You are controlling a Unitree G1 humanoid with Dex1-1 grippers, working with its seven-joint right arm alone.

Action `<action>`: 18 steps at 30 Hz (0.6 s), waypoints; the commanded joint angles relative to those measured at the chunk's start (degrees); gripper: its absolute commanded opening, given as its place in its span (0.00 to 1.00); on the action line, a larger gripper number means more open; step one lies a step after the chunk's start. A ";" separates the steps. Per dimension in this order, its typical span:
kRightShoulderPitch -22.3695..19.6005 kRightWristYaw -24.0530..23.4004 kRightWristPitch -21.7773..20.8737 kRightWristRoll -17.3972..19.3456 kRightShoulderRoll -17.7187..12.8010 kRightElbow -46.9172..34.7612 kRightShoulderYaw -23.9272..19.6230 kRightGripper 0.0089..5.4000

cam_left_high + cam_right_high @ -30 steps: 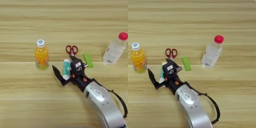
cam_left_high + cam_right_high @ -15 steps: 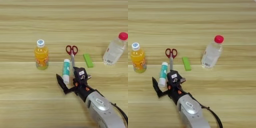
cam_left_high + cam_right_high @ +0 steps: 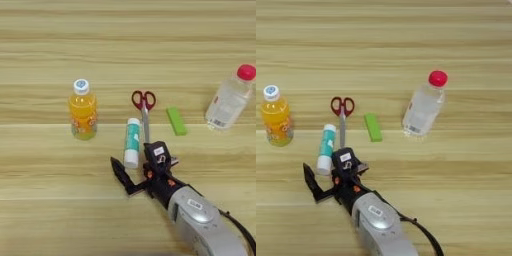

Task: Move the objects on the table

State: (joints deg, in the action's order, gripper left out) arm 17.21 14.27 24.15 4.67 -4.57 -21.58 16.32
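- The table (image 3: 45, 210) fills the frame, its light-wood planks running side to side.
- The orange-drink bottle (image 3: 83, 110) stands upright left of centre, white cap on, well apart from everything else; bare wood lies all around it out to the left edge.
- The white stick (image 3: 132, 142) with its teal label lies flat at the centre, its long axis running up and down the frame, just left of the scissors' blades.
- The scissors (image 3: 144, 109) lie flat with the red handles toward the top and the closed steel blades pointing down; whether blades and stick touch cannot be told.
- A small green block (image 3: 176, 120) lies just right of the scissors, tilted, apart from them.
- A clear bottle (image 3: 424, 106) with a red cap stands at the right, leaning in the view, near the right edge in the left eye view.
- The right gripper (image 3: 139, 168) sits below the stick's lower end, the silver forearm (image 3: 197, 220) entering from the bottom right corner.
- Its two black fingers stand spread apart, holding nothing: one finger (image 3: 121, 175) points out to the upper left, the other sits beside the blade tips.
- The whole upper third of the frame is open wood, as is the lower left.
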 commanded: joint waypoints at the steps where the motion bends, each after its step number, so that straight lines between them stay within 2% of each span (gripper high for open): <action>1: -1.59 -0.20 -0.94 0.59 0.47 -1.38 0.06 0.99; 13: -2.30 -0.41 -1.04 0.29 0.63 0.29 0.47 0.99; 18: -2.57 -0.61 -1.04 0.27 0.75 0.99 0.29 0.90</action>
State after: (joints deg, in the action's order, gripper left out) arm 15.95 14.14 24.09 4.63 -4.37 -19.96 16.72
